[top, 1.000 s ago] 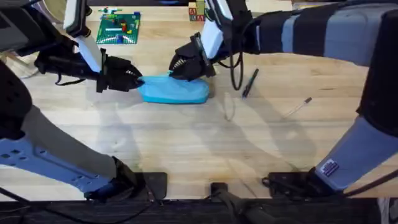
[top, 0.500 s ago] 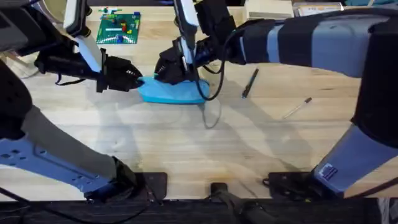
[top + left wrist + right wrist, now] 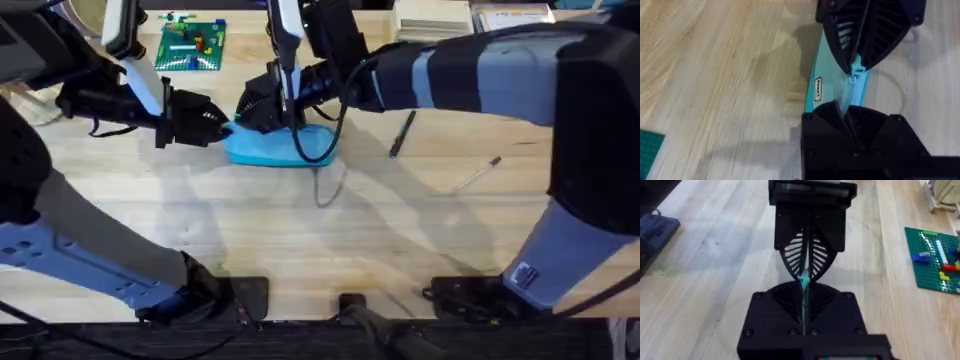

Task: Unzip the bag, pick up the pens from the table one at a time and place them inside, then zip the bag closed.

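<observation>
- The bag [image 3: 290, 147] is lying on the table [image 3: 300, 240], toward its far side and left of the middle, long side running left to right.
- The left gripper [image 3: 218, 124] is reaching in from the left and meeting the bag's left end; in the left wrist view its fingers [image 3: 860, 122] are pinching together on the bag's [image 3: 850, 92] near end, with blue fabric showing between them.
- The right gripper [image 3: 258, 112] is crossing over from the right and sitting on top of the bag's left part, close to the left gripper.
- In the right wrist view the right gripper [image 3: 804, 305] is closing narrowly on a thin strip of blue fabric [image 3: 804, 282] at the zip line, and the left gripper [image 3: 807, 255] is facing it just beyond, also clamping the same blue edge.
- In the left wrist view the right gripper [image 3: 860, 55] is pinching a small blue tab at the bag's top seam, and a small white label [image 3: 818, 90] is showing on the bag's side.
- I cannot tell how far the zip is open.
- A dark pen [image 3: 402, 133] is lying on the table to the right of the bag, well apart from it, tilted.
- A pale pen [image 3: 478, 174] is lying farther right and nearer, also tilted, apart from the dark one.
- A green baseplate [image 3: 192, 46] with small bricks is sitting at the far edge, behind the left gripper.
</observation>
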Robot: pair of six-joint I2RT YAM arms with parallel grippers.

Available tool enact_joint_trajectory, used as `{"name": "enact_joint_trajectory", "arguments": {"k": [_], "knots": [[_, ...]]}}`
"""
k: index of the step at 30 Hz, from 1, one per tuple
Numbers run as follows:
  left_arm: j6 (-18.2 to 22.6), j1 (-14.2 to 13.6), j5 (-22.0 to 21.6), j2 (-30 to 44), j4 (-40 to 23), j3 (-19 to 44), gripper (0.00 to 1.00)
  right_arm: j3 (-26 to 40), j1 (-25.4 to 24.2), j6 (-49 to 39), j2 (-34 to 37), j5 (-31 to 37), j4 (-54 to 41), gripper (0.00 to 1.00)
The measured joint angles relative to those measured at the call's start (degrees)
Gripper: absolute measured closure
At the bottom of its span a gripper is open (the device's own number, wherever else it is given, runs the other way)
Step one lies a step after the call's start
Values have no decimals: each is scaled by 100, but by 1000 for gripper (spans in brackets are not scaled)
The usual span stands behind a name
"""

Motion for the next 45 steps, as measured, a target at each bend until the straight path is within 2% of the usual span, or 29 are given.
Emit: {"name": "enact_joint_trajectory", "arguments": {"k": [25,26,30,31,45], "knots": [[2,0,0,0,2,2,959,0,153,236,27,301,221,957],[0,0,0,0,0,2,959,0,153,263,27,304,237,865],[2,-21,4,0,-5,2,959,9,203,252,27,275,388,299],[2,-26,4,0,-7,2,959,9,254,244,27,260,388,17],[2,-26,4,0,-7,0,959,9,269,250,27,256,386,5]]}}
